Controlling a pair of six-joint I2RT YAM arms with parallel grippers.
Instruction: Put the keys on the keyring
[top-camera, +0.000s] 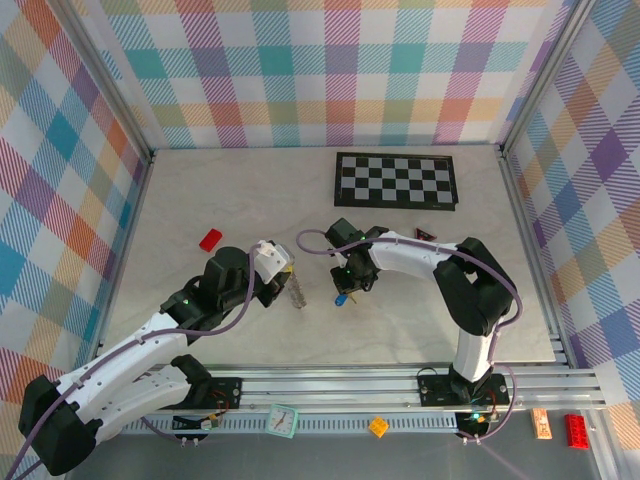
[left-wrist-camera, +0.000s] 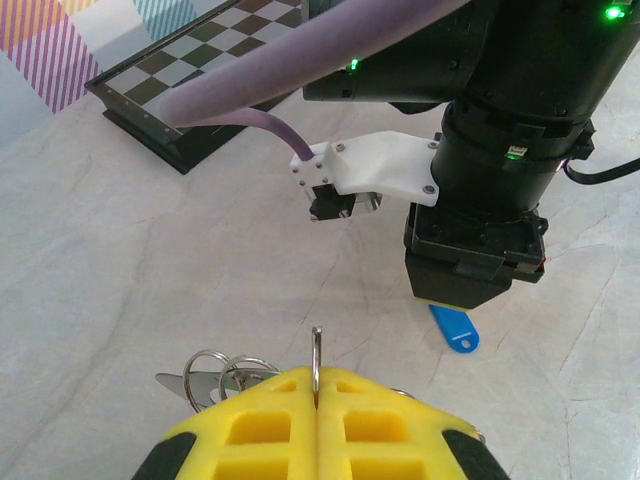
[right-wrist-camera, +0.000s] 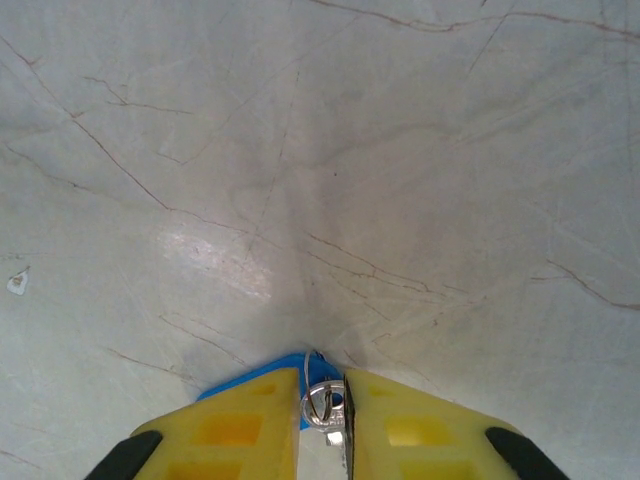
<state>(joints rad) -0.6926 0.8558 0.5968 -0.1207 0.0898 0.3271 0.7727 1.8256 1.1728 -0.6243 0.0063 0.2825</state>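
Note:
My left gripper (top-camera: 290, 283) (left-wrist-camera: 316, 375) is shut on the keyring (left-wrist-camera: 316, 350), a thin silvery ring that stands edge-on between the yellow fingertips. More rings and a flat metal piece (left-wrist-camera: 205, 378) hang off to its left. In the top view the keyring (top-camera: 297, 295) dangles just right of that gripper. My right gripper (top-camera: 345, 288) (right-wrist-camera: 322, 385) is down at the table, a short way to the right. Its yellow fingers stand part open around the silver ring (right-wrist-camera: 325, 405) of the blue key (right-wrist-camera: 250, 378) (top-camera: 341, 299). The blue key's tag (left-wrist-camera: 455, 328) pokes out from under the gripper.
A black-and-white chequered board (top-camera: 395, 180) (left-wrist-camera: 190, 90) lies at the back. A red block (top-camera: 211, 240) sits left of my left arm, and a small red triangle (top-camera: 427, 234) sits near the right arm. Small items (top-camera: 378, 426) rest on the front rail.

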